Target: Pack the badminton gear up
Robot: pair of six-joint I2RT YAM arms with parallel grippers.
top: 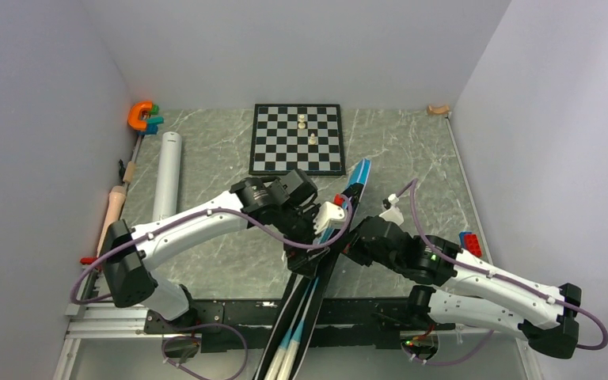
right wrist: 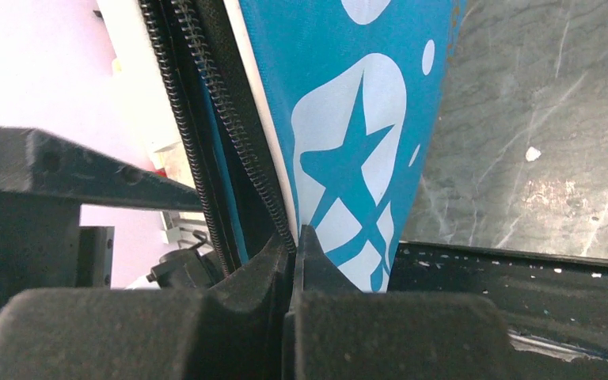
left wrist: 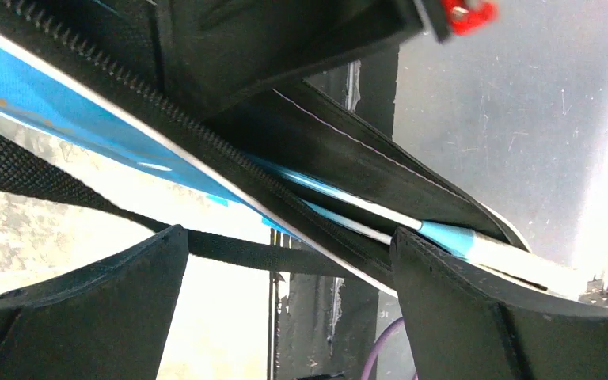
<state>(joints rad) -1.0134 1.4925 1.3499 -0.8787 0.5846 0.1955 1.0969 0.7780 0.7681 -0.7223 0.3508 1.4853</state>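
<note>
Even, soft overhead light with faint shadows; wrist views blur up close (fingers (left wrist: 87, 317) soft-edged), and glare bleaches the table (left wrist: 47, 214).

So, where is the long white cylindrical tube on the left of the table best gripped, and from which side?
Probably at mid-length of the long white cylindrical tube, coming down from above and closing across its round body. It lies flat on the grey marbled table, pointing away from the arms, with bare table along both long sides.
</note>
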